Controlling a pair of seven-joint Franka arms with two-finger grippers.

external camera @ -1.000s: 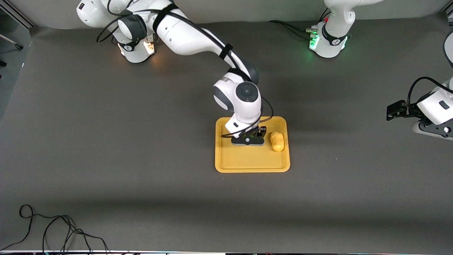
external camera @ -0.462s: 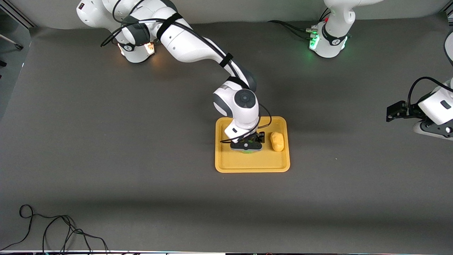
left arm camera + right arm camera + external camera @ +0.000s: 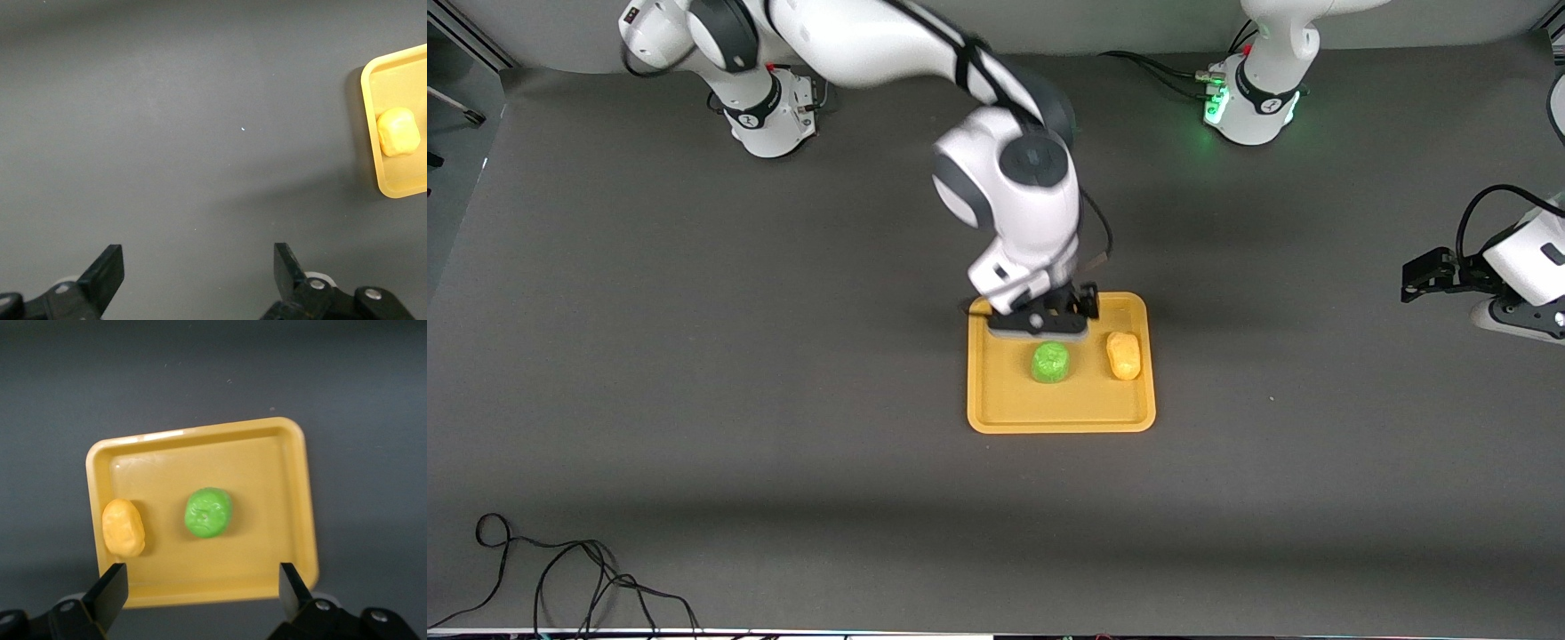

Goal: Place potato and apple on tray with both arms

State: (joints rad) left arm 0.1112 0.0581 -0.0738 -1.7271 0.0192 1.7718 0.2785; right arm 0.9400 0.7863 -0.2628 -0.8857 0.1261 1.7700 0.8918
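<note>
Tray (image 3: 1060, 418) — apple (image 3: 1050, 363), potato (image 3: 1124, 355).

Even, diffuse overhead light; dark grey desk (image 3: 694, 356) rendered matte, no hot spots. Soft shadow cast by right arm onto desk beside tray (image 3: 1061, 418). Broad faint shadow band seen across desk near front camera. Mild glare noted on tray rim (image 3: 160, 437) in right wrist view. End effector fingers (image 3: 110, 590) slightly soft at frame edge; apple (image 3: 209, 513) and potato (image 3: 123, 528) sharp.

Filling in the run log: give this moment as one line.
apple, potato: on tray | right gripper: open, above tray | left gripper: open, waits at table end
</note>
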